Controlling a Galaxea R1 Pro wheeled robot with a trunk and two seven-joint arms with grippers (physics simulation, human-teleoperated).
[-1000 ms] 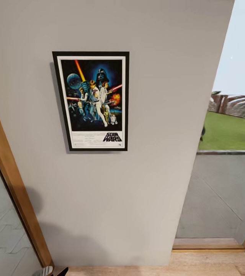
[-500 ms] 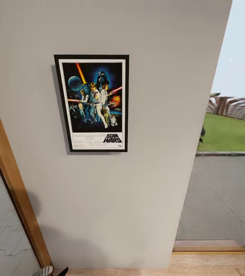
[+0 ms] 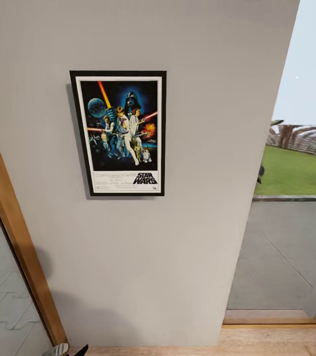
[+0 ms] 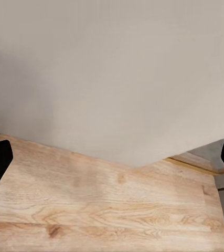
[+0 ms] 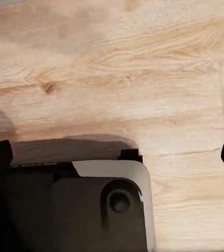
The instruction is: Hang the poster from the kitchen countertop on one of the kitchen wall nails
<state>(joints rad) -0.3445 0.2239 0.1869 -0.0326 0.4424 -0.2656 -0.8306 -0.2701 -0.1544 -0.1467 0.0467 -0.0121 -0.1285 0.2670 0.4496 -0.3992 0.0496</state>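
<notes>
The poster [image 3: 120, 133] hangs flat on the pale grey wall [image 3: 197, 148], covering whatever holds it. Both grippers point at the wooden floor [image 4: 106, 210], fingertips wide apart at the frame edges, holding nothing.

Framed poster on the wall between two glazed openings

The upright black-framed Star Wars film poster [image 3: 121, 132] hangs flat on the plain pale grey wall [image 3: 197, 148], left of the wall's middle. A slanting light wooden door frame [image 3: 15, 232] borders the wall's left side; a glazed opening onto a green lawn [image 3: 296, 170] lies right. Pale wooden plank floor [image 3: 271, 341] runs below.
</notes>
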